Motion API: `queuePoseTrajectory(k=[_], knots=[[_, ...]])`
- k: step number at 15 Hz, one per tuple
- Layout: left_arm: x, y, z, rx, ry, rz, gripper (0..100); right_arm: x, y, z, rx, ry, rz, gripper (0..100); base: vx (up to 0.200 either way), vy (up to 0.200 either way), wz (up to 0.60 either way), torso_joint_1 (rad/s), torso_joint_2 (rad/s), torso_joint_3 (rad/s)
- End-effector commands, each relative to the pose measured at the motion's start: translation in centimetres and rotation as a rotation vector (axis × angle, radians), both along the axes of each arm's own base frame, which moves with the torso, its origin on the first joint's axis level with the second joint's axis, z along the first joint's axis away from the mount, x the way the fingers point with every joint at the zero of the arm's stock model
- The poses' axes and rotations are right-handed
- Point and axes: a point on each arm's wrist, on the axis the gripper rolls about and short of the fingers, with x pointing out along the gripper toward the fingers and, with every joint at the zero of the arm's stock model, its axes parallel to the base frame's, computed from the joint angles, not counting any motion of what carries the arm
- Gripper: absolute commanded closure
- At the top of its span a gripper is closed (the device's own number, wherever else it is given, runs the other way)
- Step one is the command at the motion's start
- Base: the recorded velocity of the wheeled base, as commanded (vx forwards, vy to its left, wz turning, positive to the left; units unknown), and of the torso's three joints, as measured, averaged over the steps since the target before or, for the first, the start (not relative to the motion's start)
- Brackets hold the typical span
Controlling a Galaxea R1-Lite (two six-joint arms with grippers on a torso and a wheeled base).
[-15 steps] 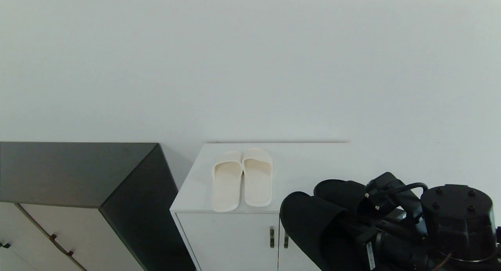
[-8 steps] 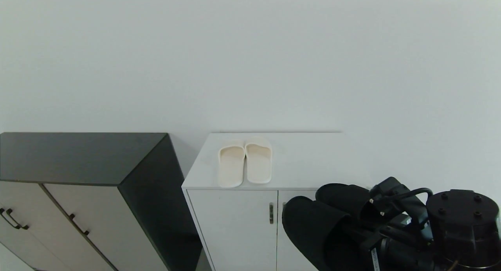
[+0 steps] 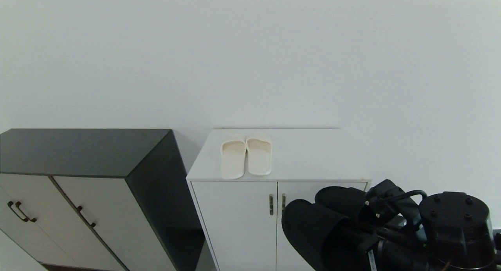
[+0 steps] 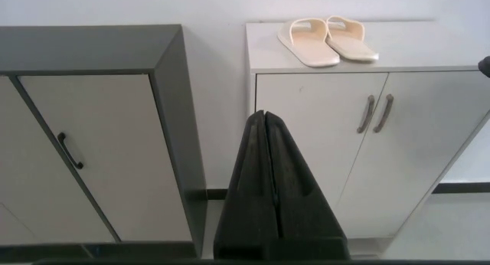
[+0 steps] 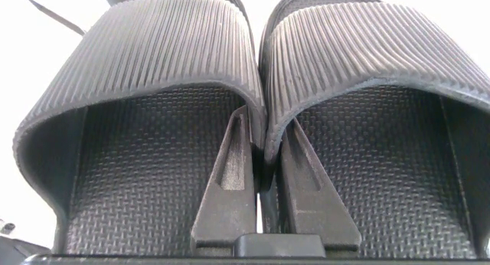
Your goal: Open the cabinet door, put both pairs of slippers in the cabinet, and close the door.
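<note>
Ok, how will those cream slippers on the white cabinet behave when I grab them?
The cream slippers look like moulded foam: probably light, slightly bendy rather than floppy. They lie flat, side by side and touching on the white cabinet, so rolling or tipping seems unlikely; a push would likely slide both.

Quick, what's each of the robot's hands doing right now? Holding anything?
The left hand is closed, holding nothing.
The right hand is closed on the black slippers, pinching their inner edges together.
</note>
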Motion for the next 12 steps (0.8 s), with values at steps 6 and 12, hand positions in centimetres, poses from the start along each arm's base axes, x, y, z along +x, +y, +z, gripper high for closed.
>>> queuePoseTrajectory(k=[6,12], knots=[[0.01,0.01,0.00,0.000,0.002,0.005,100,-0.02,0.00,-0.40,0.002,0.002,0.003,100,0.000,0.000,0.00,0.000,0.00,0.000],[0.01,0.01,0.00,-0.003,0.002,0.005,100,0.09,0.22,-0.56,0.026,0.012,0.024,100,0.000,0.000,0.00,0.000,0.00,0.000]])
